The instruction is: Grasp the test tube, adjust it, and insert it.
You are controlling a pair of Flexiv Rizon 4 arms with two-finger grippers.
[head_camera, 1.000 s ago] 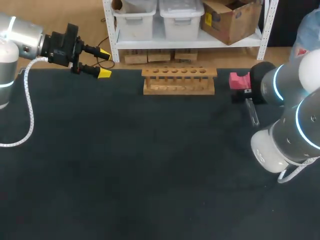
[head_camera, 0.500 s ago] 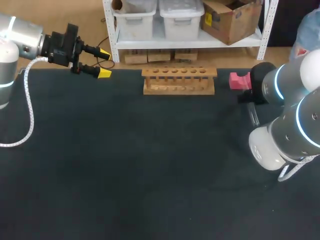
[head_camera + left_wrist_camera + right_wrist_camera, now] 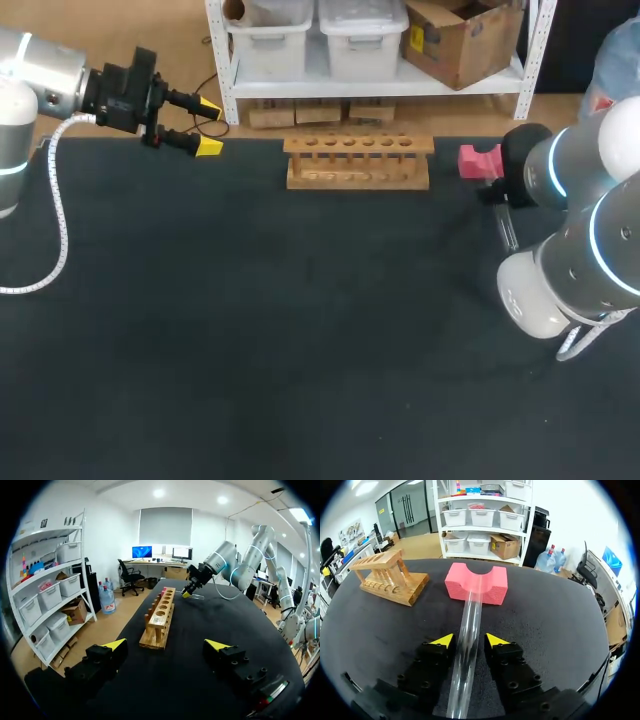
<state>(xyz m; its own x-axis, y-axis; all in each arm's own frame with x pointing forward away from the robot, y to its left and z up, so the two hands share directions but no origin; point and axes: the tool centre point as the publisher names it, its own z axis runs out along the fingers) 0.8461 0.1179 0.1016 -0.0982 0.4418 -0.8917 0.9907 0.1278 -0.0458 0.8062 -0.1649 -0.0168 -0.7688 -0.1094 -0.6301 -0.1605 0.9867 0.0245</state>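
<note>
A clear test tube (image 3: 467, 645) lies between the yellow fingertips of my right gripper (image 3: 469, 641), which are closing but do not yet press on it; its far end points at the notch of a pink foam block (image 3: 476, 582). In the head view the test tube (image 3: 507, 228) shows just below my right wrist, beside the pink block (image 3: 478, 160). The wooden tube rack (image 3: 358, 160) stands at the table's back middle with its holes empty. My left gripper (image 3: 208, 125) hovers open at the back left with nothing between its fingers, and the rack (image 3: 160, 620) is ahead of it.
The dark table (image 3: 280, 330) stretches wide in front of the rack. My right arm's white elbow (image 3: 535, 295) bulges over the right side of the table. The table's back edge runs just behind the rack.
My right gripper's fingers have drawn in around the test tube. The right arm shifted slightly. The left arm has not moved.
</note>
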